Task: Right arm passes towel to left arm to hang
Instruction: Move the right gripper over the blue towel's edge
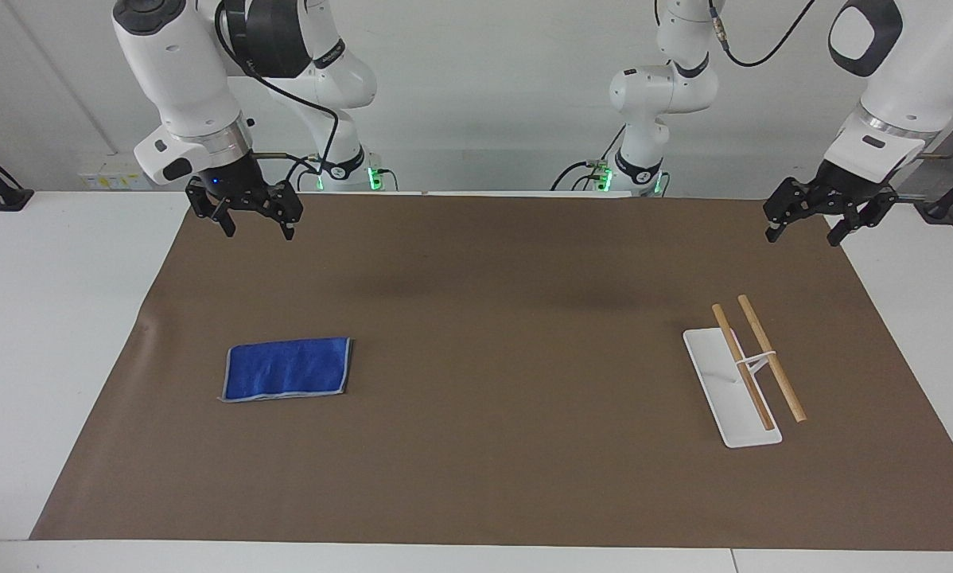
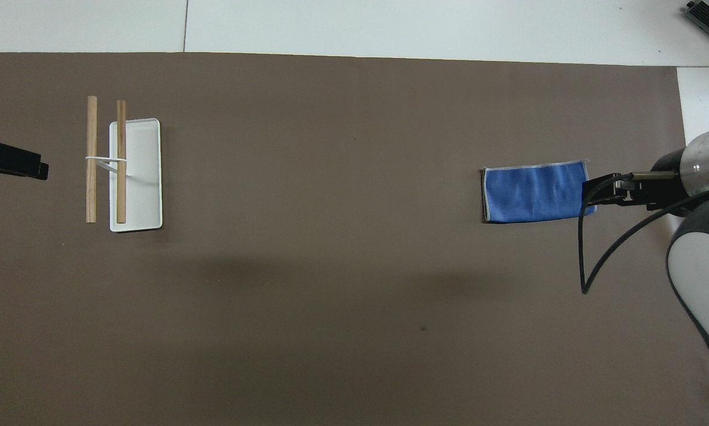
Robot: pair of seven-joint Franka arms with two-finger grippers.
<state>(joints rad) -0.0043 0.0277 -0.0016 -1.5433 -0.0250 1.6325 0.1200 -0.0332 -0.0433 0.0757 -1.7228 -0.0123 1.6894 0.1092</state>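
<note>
The blue towel [image 1: 287, 368] lies folded flat on the brown mat toward the right arm's end of the table; it also shows in the overhead view [image 2: 535, 192]. My right gripper [image 1: 258, 231] hangs open and empty in the air, well above the mat and apart from the towel; in the overhead view the right gripper [image 2: 606, 192] overlaps the towel's end. My left gripper [image 1: 802, 237] waits open and empty, raised over the mat's edge at the left arm's end; its tip shows in the overhead view [image 2: 14, 165]. The rack [image 1: 731, 390] stands bare.
The rack [image 2: 135, 171] has a white base and two wooden rods [image 1: 771, 358] on a white stand. The brown mat [image 1: 476, 318] covers most of the white table [image 1: 47, 358]. A black cable [image 2: 591, 260] loops from the right arm.
</note>
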